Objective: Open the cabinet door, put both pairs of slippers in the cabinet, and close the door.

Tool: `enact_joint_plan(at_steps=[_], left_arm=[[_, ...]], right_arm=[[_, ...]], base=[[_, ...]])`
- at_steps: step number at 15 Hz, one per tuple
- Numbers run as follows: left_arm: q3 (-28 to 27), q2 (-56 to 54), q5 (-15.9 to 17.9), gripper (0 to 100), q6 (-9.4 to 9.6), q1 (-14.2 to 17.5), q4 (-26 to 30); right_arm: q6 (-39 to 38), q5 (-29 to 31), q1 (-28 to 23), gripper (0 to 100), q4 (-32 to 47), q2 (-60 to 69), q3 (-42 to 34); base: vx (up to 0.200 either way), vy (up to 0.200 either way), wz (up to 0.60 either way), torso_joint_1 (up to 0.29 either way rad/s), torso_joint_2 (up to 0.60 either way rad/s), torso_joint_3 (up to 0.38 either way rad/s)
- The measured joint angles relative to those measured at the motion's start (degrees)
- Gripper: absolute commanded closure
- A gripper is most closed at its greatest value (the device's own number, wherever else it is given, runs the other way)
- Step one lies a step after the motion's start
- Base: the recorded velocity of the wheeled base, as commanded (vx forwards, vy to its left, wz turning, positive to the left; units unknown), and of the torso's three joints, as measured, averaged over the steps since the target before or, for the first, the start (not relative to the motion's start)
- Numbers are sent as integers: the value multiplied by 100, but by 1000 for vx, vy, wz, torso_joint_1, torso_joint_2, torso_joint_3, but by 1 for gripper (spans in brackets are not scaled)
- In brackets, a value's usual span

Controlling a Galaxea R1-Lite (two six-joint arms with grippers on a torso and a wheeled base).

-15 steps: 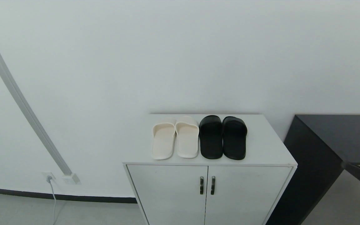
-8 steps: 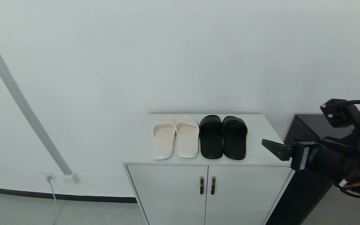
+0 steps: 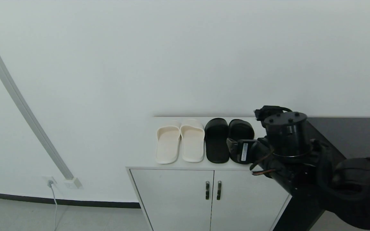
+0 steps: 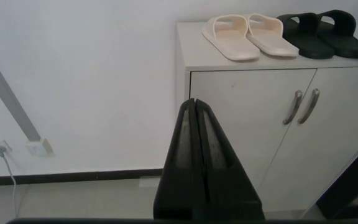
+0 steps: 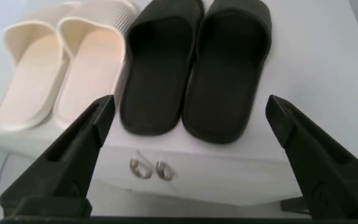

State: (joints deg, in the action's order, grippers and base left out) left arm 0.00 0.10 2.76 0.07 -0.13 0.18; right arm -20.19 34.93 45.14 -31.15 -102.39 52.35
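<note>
Cabinet point(image 3: 172, 199): both doors are shut and nothing has been stowed, so I judge that opening is the step in hand.

On its top stand the black slippers point(image 3: 217, 141) and, touching them on my left, the cream slippers point(image 3: 192, 141). All four lie side by side, with their long axes running front to back and their heels at the front edge.

Door handles point(image 3: 213, 190): two upright bars sit close together where the doors meet, with their long axes vertical.

My right pincer point(image 5: 189, 106) hangs above the top's front edge, over the heels of the black pair. The handles therefore lie below it and slightly to my left, down the cabinet face. The fingers are spread wide, holding nothing and touching nothing.

My left pincer point(image 4: 195, 102) is just above the height of the top, off the cabinet's left front corner and well apart from the handles. Its fingers are pressed together, with nothing between them.

Judgement: the right arm is the nearer. The coming move turns on dropping past the front edge to a handle without brushing the black heels.
</note>
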Motion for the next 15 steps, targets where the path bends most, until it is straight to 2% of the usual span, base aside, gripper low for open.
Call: enact_joint_plan(at_steps=[5, 15], left_arm=[[0, 0, 2, 100, 0, -5, -2], [0, 0, 4, 100, -10, 0, 0]], right_arm=[[2, 378, -236, 0, -221, -1276, 1036], [610, 158, -862, 0, -276, -2856, 2714]], base=[[0, 0, 0, 0, 0, 0], [0, 0, 0, 0, 0, 0]])
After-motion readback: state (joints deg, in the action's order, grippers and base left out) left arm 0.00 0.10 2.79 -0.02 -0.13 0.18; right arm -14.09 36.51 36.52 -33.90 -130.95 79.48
